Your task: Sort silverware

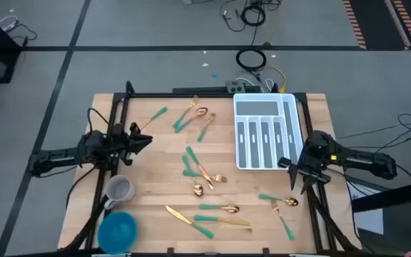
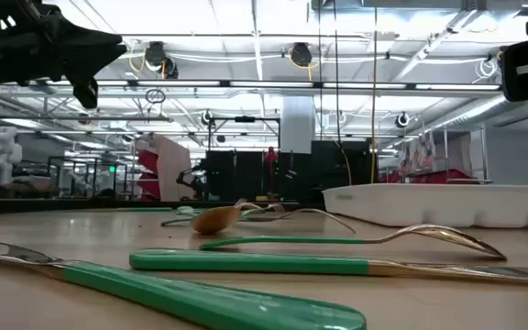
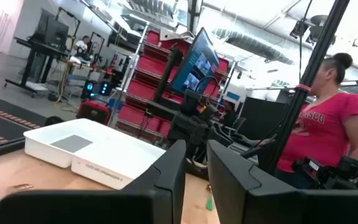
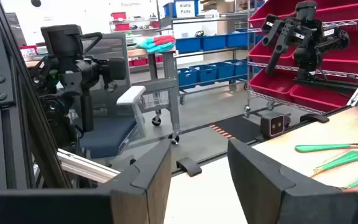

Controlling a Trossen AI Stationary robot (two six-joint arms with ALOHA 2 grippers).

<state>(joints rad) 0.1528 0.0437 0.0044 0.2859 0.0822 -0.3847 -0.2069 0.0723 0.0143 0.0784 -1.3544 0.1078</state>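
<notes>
Wooden table point(image 1: 155, 214) from above: about a dozen pieces of silverware point(image 1: 204, 171) scattered, one white tray point(image 1: 266, 132), one mug point(image 1: 120, 189), one blue bowl point(image 1: 118, 230). The left gripper point(image 1: 145, 139) and right gripper point(image 1: 295, 175) hover at the table's sides. In the wrist views both are slightly open, holding nothing.

White letters "SCO" show partly on the person's red shirt point(image 3: 328, 118), at three o'clock in the left wrist view. Some other signs and labels are too small to read.
</notes>
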